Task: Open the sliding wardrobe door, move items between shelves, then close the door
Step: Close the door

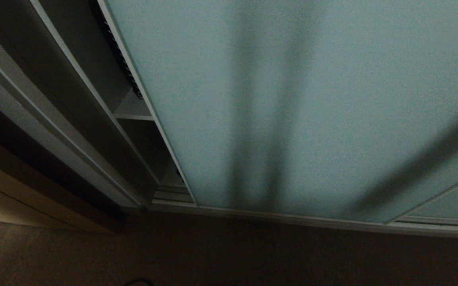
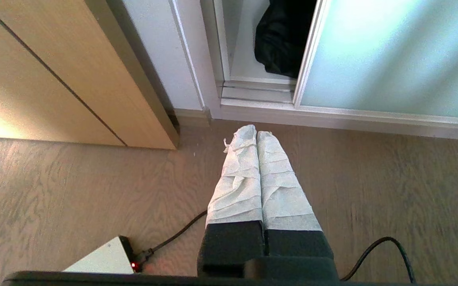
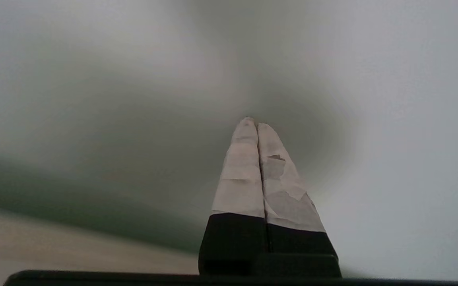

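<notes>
The right end effector (image 3: pixel 257 124) has its taped fingers pressed together on nothing, tips close against the frosted teal sliding wardrobe door (image 1: pixel 312 99). The left end effector (image 2: pixel 257 133), likewise closed and empty, hangs over the wooden floor (image 2: pixel 392 186). Through the narrow gap beside the door's edge, a black fabric bag (image 2: pixel 282 39) sits inside the wardrobe near a pale shelf (image 1: pixel 133 111).

Pale teal frosted sliding door (image 1: pixel 312 99) nearly shut; black bag (image 2: pixel 282 37) behind gap.
</notes>
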Controlling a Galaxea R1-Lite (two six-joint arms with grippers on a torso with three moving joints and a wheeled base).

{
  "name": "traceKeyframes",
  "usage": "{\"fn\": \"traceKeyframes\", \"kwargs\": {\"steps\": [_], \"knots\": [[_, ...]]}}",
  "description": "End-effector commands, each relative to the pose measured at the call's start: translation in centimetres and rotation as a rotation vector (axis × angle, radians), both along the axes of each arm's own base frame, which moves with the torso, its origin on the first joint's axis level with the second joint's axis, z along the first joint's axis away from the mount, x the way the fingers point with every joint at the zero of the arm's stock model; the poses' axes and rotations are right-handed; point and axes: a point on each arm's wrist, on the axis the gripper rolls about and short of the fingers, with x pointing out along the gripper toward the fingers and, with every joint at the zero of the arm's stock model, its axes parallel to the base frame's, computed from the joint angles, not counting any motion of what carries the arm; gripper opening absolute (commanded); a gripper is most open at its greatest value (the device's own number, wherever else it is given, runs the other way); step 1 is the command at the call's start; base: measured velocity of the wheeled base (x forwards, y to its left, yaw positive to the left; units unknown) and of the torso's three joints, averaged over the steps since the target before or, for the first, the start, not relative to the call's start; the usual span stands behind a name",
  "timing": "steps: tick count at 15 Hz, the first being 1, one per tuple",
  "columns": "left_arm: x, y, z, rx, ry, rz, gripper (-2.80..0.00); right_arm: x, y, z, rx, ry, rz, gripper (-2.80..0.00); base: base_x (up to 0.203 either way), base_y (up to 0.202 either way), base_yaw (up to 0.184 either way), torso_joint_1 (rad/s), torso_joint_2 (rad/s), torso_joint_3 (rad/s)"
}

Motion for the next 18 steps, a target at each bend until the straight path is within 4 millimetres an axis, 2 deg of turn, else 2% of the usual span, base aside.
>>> {"fn": "traceKeyframes", "kwargs": {"steps": [1, 4, 7, 13, 18], "knots": [[0.0, 0.0, 0.0, 0.0, 0.002, 0.0, -2.8, -0.3, 0.9, 0.4, -0.009, -0.01, 0.013, -2.8, 0.0, 0.0, 0.0, 0.0, 0.0, 0.0], [0.0, 0.0, 0.0, 0.0, 0.002, 0.0, -2.8, -0.6, 1.7, 0.7, -0.017, -0.015, 0.02, -2.8, 0.0, 0.0, 0.0, 0.0, 0.0, 0.0], [0.0, 0.0, 0.0, 0.0, 0.002, 0.0, -2.8, -0.4, 1.4, 0.6, -0.016, -0.014, 0.02, -2.8, 0.0, 0.0, 0.0, 0.0, 0.0, 0.0], [0.0, 0.0, 0.0, 0.0, 0.002, 0.0, -2.8, 0.0, 0.0, 0.0, -0.007, -0.002, 0.005, -2.8, 0.0, 0.0, 0.0, 0.0, 0.0, 0.0], [0.0, 0.0, 0.0, 0.0, 0.002, 0.0, -2.8, -0.8, -1.6, 0.1, -0.016, -0.006, -0.044, -2.8, 0.0, 0.0, 0.0, 0.0, 0.0, 0.0]]}}
